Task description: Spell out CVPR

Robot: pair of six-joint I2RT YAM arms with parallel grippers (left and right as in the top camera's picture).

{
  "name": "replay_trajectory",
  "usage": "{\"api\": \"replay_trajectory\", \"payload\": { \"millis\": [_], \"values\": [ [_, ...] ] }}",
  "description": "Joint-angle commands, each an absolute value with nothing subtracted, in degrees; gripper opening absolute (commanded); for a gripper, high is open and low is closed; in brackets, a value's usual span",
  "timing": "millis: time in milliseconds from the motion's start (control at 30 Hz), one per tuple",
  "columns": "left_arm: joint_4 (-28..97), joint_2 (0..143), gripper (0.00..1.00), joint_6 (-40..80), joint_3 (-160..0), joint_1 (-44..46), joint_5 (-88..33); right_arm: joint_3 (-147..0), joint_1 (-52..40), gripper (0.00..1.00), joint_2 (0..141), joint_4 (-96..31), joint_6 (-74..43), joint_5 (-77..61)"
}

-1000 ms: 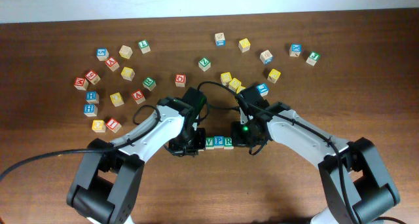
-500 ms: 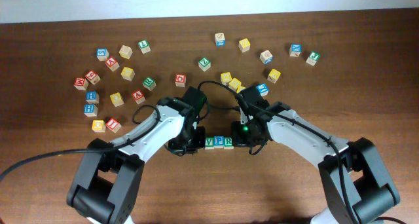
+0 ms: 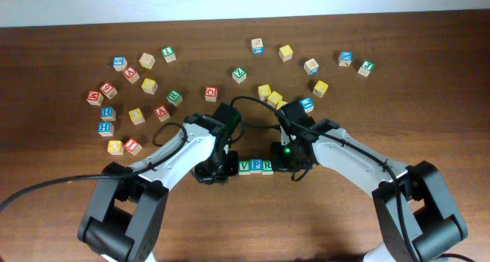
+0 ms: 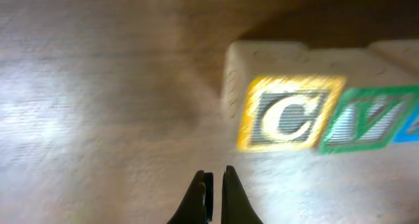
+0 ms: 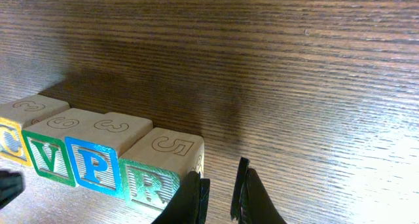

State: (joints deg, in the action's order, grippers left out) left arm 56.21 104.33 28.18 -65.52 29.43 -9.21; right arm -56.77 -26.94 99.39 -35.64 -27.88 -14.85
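**Word laid out, grippers close enough to spoil it**

The four cubes sat in one touching row on the tabletop (image 3: 306, 224), between the two arms. The left gripper (image 4: 213, 185) was closed on nothing, its tips low and just left of the C cube (image 4: 288, 116). The right gripper (image 5: 219, 191) was all but closed, with only a slit between the fingers. It was also empty and sat just beside the R cube (image 5: 154, 181).

The main risk, as I judged it, was a nudge. Either gripper could catch an end cube if it pulled away sideways rather than straight up. That would skew the row, open a gap or turn a letter off line. The R cube looked most exposed, since the right fingers were nearly against its side. The loose cubes (image 3: 149, 86) lay well apart at the back, so a careless sweep of an arm would be needed to drag one in.

The wrist views showed C in a yellow frame, the V cube (image 4: 366, 122) in green, the P cube (image 5: 91, 165) in blue and R in green. On the top faces, the R cube carried a 5 and the P cube a 3. The other top marks were unclear, and the loose cubes' letters were too small to read with confidence.
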Motion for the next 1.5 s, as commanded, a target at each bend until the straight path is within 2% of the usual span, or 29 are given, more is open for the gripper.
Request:
{"api": "replay_trajectory", "payload": {
  "millis": [0,200,500,700,1467],
  "values": [
    [56.58,99.42,0.0,28.64,-67.51,27.86,-5.96,-56.45,-27.38,0.09,99.81,-35.51,-27.29,-14.33],
    [50.89,99.13,0.0,28.38,-67.48,24.51,-4.21,-56.45,-27.38,0.06,99.81,-35.51,-27.29,-14.33],
    [41.04,100.62,0.0,26.74,-67.44,25.19,-5.32,-56.45,-27.38,0.06,99.81,-35.07,-27.29,-14.33],
    [41.12,101.93,0.0,27.33,-67.44,28.51,-4.84,-56.45,-27.38,0.06,99.81,-35.09,-27.29,-14.33],
    [42.28,105.34,0.0,27.38,-67.44,28.49,-7.68,-56.45,-27.38,0.07,99.81,-35.09,-27.27,-14.33]
  ]
}}
